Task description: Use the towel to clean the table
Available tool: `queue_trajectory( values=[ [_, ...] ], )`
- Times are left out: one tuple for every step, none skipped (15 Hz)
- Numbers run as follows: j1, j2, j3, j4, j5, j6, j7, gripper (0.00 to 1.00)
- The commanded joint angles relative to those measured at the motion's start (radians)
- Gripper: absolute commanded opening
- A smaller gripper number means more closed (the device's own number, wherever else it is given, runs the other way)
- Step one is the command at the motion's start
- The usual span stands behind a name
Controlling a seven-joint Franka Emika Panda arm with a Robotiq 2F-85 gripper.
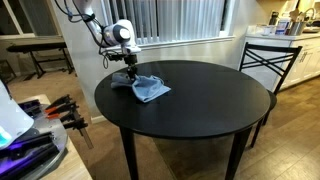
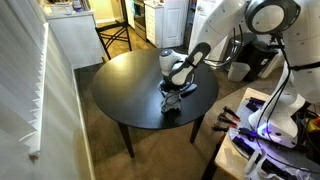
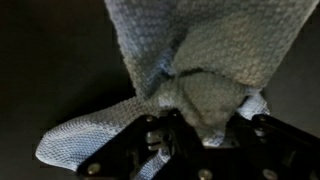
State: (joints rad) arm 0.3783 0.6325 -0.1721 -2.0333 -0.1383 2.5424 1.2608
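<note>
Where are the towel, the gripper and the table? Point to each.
towel (image 1: 153, 92): exterior view, flat blue part lying on the tabletop.
gripper (image 1: 131, 73): exterior view, between its fingertips.
table (image 1: 205, 112): exterior view, bare black top.

A home is shown: a dining corner opening onto a kitchen. A round black table (image 1: 200, 105) is set on a brown floor (image 1: 290, 140), and a black metal chair (image 1: 268, 62) is placed just beside it. The window behind is covered by vertical blinds (image 1: 170, 18). A kitchen counter (image 1: 308, 58) laden with bottles and jars is seen behind the chair, and white kitchen cabinets (image 2: 165, 15) are seen beyond the table in an exterior view.
</note>
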Motion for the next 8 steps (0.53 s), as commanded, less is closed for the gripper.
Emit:
queue_trajectory(
  values=[
    [0.038, 0.046, 0.122, 0.073, -0.009, -0.058, -0.042, 0.08],
    [0.048, 0.068, 0.149, 0.120, -0.011, -0.083, -0.058, 0.08],
    [0.055, 0.091, 0.174, 0.171, -0.012, -0.108, -0.081, 0.08],
    [0.061, 0.121, 0.191, 0.226, -0.019, -0.133, -0.109, 0.08],
    [0.066, 0.160, 0.203, 0.300, -0.026, -0.167, -0.146, 0.08],
    [0.068, 0.197, 0.208, 0.371, -0.036, -0.203, -0.190, 0.08],
    [0.070, 0.227, 0.207, 0.430, -0.049, -0.231, -0.237, 0.08],
    [0.069, 0.258, 0.202, 0.489, -0.064, -0.258, -0.286, 0.08]
  ],
)
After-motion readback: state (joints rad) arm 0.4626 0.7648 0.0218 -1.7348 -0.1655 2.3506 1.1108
